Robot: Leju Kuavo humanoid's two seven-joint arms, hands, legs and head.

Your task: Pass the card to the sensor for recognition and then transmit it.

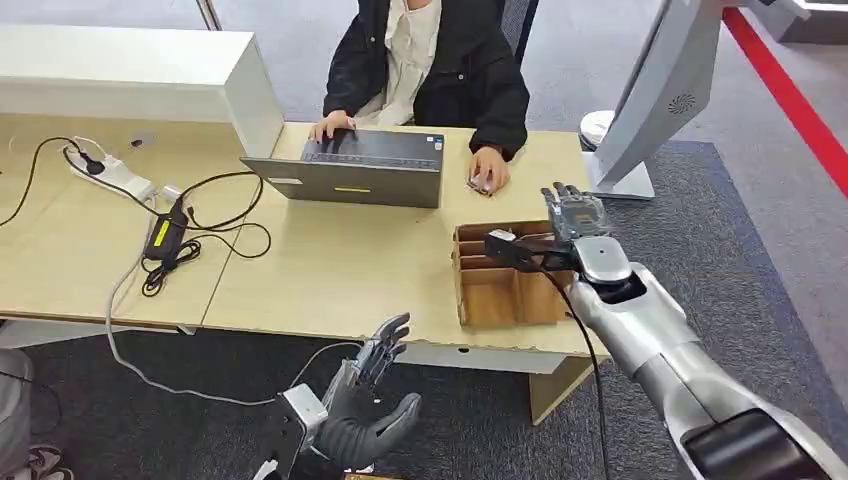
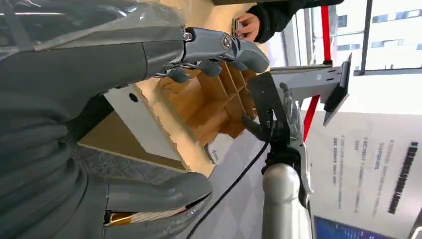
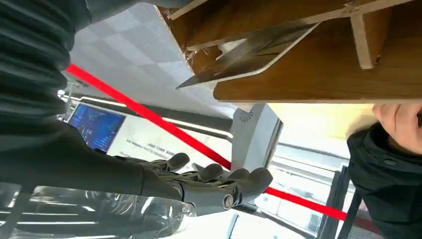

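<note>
A cardboard box [image 1: 492, 296] with dividers stands on the table's right end. In the right wrist view a pale card [image 3: 242, 59] leans tilted inside one compartment of the box [image 3: 323, 74]. My right hand [image 1: 575, 217] hovers over the box's far right corner, fingers stretched and apart, holding nothing; in its own wrist view the right hand [image 3: 199, 181] is apart from the card. My left hand [image 1: 368, 405] hangs below the table's front edge, fingers spread and empty. The grey-white sensor stand [image 1: 655, 95] rises to the right of the table.
A person in a black jacket [image 1: 440, 60] sits behind the table, one hand on a laptop [image 1: 355, 170], the other hand [image 1: 488, 170] near the box. A power strip [image 1: 115, 175] and black cables [image 1: 175, 240] lie at the left. A white cabinet [image 1: 130, 75] stands at the back left.
</note>
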